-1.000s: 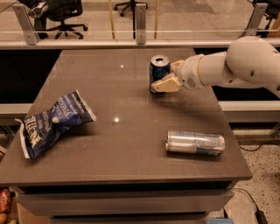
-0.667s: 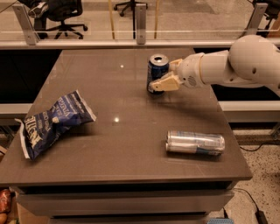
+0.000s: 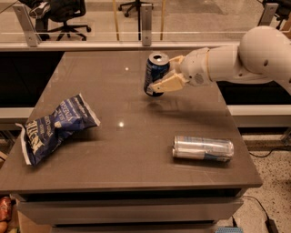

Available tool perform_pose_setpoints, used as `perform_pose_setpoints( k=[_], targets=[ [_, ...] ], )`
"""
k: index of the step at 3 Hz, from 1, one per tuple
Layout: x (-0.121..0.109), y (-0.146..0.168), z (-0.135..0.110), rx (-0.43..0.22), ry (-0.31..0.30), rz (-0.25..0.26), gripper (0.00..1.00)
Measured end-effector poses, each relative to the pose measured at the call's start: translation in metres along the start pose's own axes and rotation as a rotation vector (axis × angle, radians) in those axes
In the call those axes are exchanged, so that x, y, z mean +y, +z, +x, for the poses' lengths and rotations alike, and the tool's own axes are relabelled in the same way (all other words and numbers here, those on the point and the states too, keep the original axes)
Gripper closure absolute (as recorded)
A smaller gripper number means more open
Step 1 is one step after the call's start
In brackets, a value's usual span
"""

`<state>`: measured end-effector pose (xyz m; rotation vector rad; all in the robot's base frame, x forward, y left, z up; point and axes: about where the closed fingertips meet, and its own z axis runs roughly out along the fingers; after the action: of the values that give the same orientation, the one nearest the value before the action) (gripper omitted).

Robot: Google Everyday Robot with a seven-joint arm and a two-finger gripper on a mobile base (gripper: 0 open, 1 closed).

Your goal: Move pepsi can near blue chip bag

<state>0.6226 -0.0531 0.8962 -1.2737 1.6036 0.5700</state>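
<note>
Pepsi can (image 3: 155,72), tilted, snug inside tool (image 3: 163,78) above table (image 3: 136,150)

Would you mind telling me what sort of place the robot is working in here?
Probably an office or lab floor: wheeled office chairs stand beyond a glass partition, and the gripper, above the far side of the table, holds the pepsi can.

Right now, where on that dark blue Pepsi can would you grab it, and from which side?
Mid-body, across its round wall, from the view's right, as the gripper now holds it over the table's far side. The pepsi can is nearly upright, so its curved sides face the fingers.
</note>
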Motion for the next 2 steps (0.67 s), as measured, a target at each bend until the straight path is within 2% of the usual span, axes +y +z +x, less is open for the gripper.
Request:
perform_pose_setpoints(
  k=[2],
  targets=[
    [0.031,0.009,-0.031,-0.042,-0.071,-0.133,1.00]
  ],
)
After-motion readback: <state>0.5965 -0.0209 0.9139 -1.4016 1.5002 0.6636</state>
